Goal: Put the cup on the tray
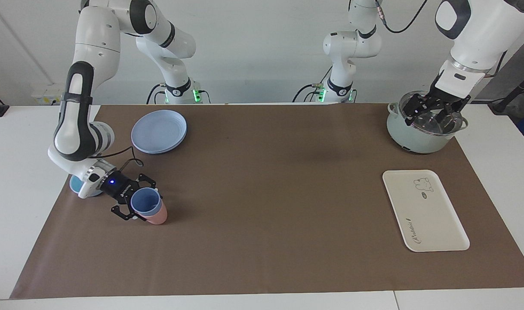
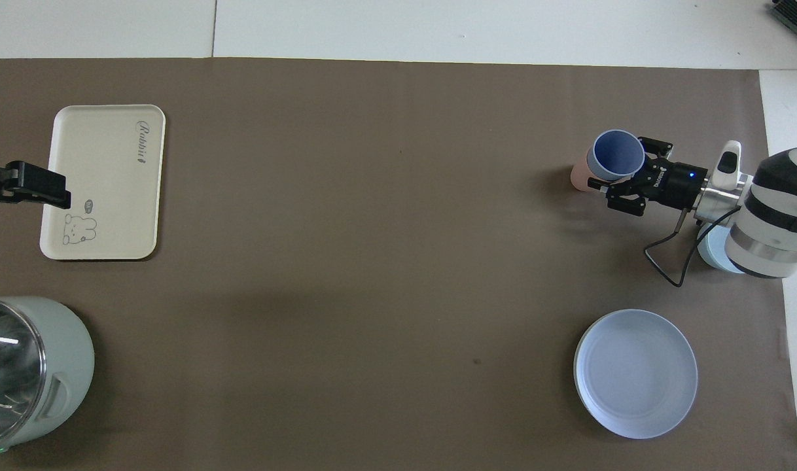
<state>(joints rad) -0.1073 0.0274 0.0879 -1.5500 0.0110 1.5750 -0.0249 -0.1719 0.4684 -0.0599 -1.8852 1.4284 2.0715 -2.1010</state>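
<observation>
The periwinkle-blue cup (image 1: pixel 146 201) (image 2: pixel 614 155) sits nested in a salmon-pink tumbler (image 1: pixel 159 217) (image 2: pixel 578 178) on the brown mat, toward the right arm's end of the table. My right gripper (image 1: pixel 141 203) (image 2: pixel 624 167) comes in low from the side and is shut on the cup, one finger on each side of it. The cream tray (image 1: pixel 434 224) (image 2: pixel 110 196) with the bear drawing lies flat toward the left arm's end. My left gripper (image 1: pixel 432 115) (image 2: pixel 25 185) waits open over the tray.
A pale green pot (image 1: pixel 417 140) (image 2: pixel 38 366) with a glass lid stands nearer the robots than the tray. Stacked blue plates (image 1: pixel 158 131) (image 2: pixel 635 373) lie near the right arm's base. A light-blue bowl (image 1: pixel 77 186) (image 2: pixel 711 252) sits under the right wrist.
</observation>
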